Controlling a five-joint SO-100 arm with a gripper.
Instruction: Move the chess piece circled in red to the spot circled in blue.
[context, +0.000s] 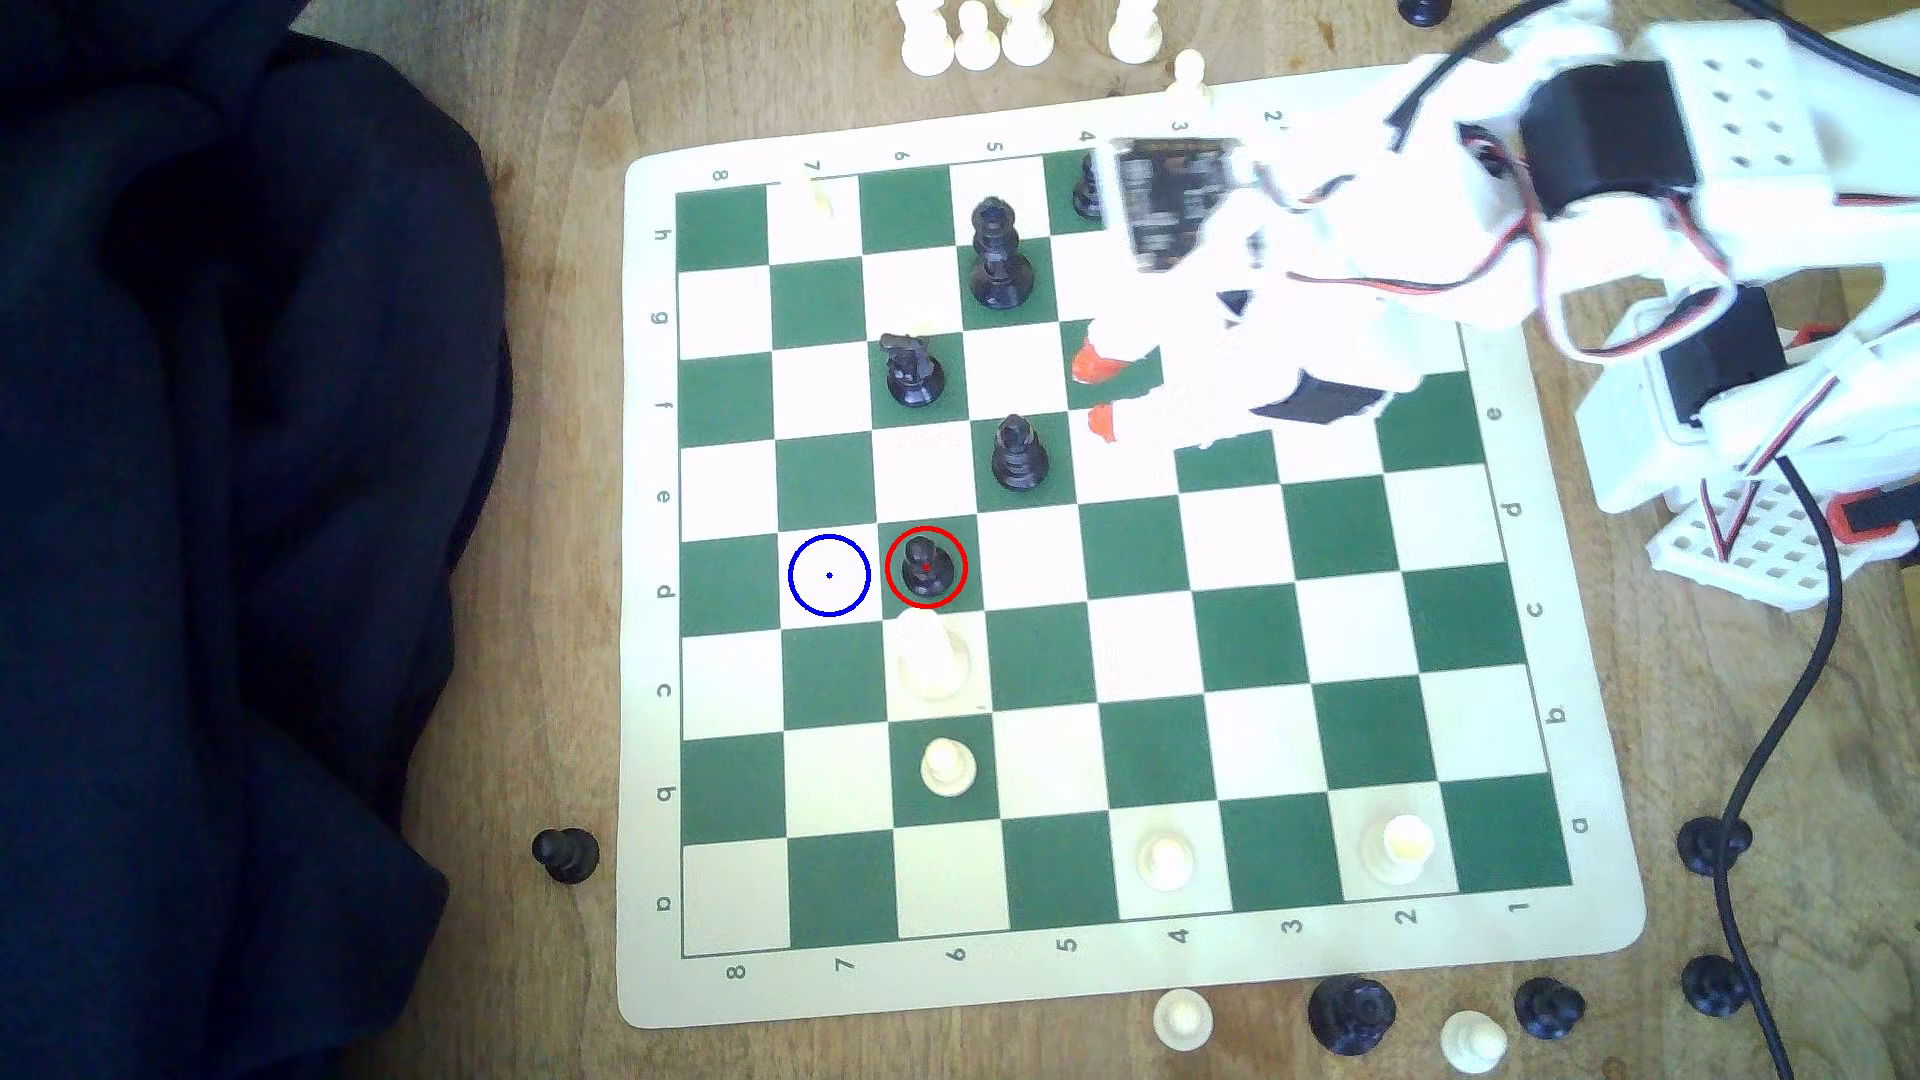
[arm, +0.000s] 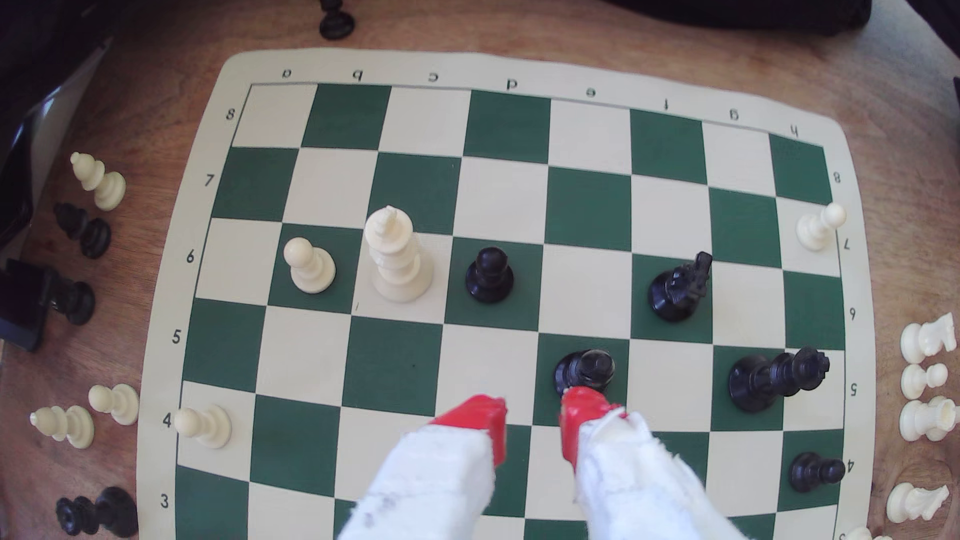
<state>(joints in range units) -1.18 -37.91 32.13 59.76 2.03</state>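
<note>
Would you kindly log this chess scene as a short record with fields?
target piece: black pawn, upright on a green square, ringed in red
goal: cream square with blue circle, adjoining the pawn's square on the exterior view's left, unoccupied
gripper: mostly closed, red-tipped fingers slightly apart, holding nothing, above the board away from the pawn
nearest neighbour: white king on the adjoining square

White printed arm (context: 1621, 208), black servo blocks, red, white and black wires looped along it, gripper (arm: 535, 415) with white wrapped fingers (arm: 431, 483), red tips
</note>
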